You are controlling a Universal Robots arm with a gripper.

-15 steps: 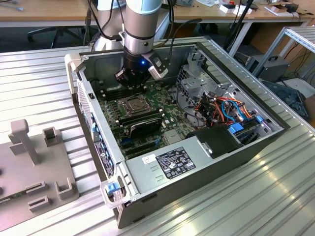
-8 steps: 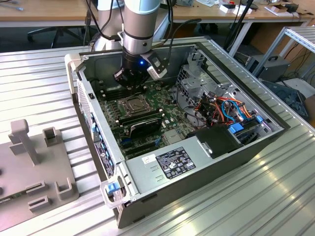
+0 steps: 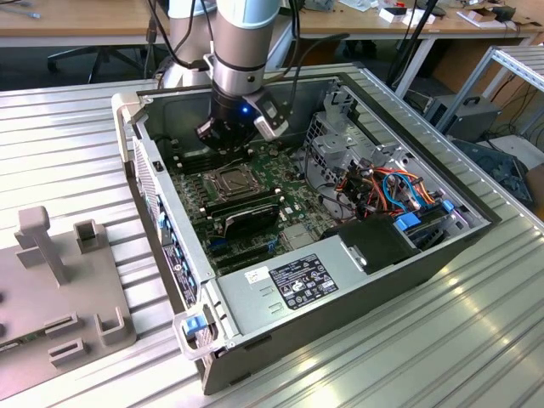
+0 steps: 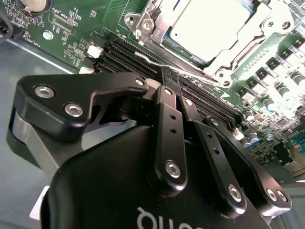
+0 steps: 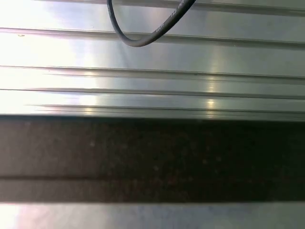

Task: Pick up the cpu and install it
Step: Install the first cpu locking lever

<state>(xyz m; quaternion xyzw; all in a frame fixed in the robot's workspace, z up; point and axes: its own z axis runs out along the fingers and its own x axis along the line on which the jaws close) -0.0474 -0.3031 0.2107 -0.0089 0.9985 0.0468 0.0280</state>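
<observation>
My gripper [image 4: 167, 72] hangs inside the one open grey metal computer case [image 3: 255, 357]. Its two black fingers [image 4: 167, 119] are pressed close together and nothing is between them. The one cpu [image 4: 209, 24], a flat square chip with a dull silver top, lies just beyond my fingertips. It sits within the single shiny metal retention frame [image 4: 143, 21] on the green motherboard [image 4: 71, 43]. Long black memory slots [image 4: 119, 52] run right beneath my jaws.

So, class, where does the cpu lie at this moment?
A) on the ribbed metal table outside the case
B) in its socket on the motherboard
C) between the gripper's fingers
B: the cpu sits flat inside the metal frame on the motherboard, beyond the shut, empty gripper.
</observation>
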